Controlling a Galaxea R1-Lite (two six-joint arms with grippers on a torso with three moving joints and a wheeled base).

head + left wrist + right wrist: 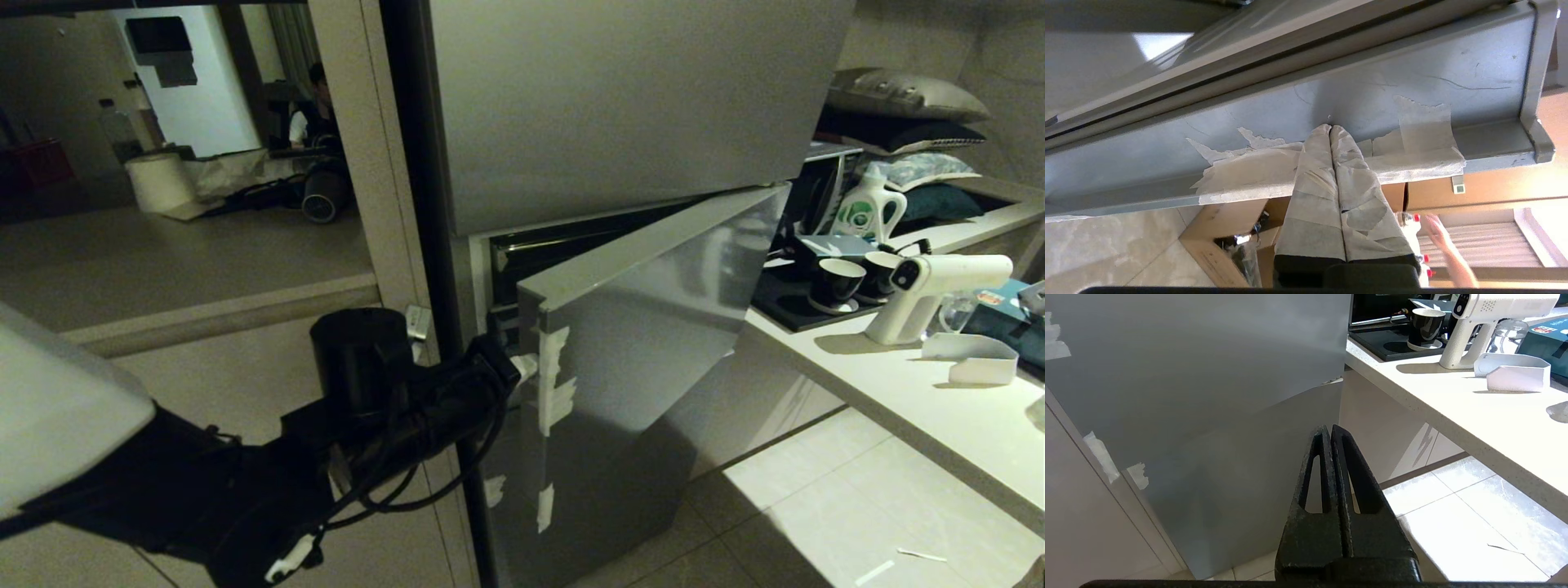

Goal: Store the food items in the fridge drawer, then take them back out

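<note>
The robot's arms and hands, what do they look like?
The left arm is black with looping black cables and a white shell. Its left hand has two long fingers wrapped in pale, worn tape. The right hand has bare black fingers with slot-shaped holes.

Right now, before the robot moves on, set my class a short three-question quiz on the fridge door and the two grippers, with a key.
1. True or false: the grey metal middle fridge door stands partly open.
2. Where are the tape-wrapped tips of the left gripper? A: against the door's taped edge. B: well clear of the door. C: deep inside the fridge.
3. Fill in: the black fingers of the right gripper, which points at the door's front, are ____.
Key: 1 true; 2 A; 3 shut.
</note>
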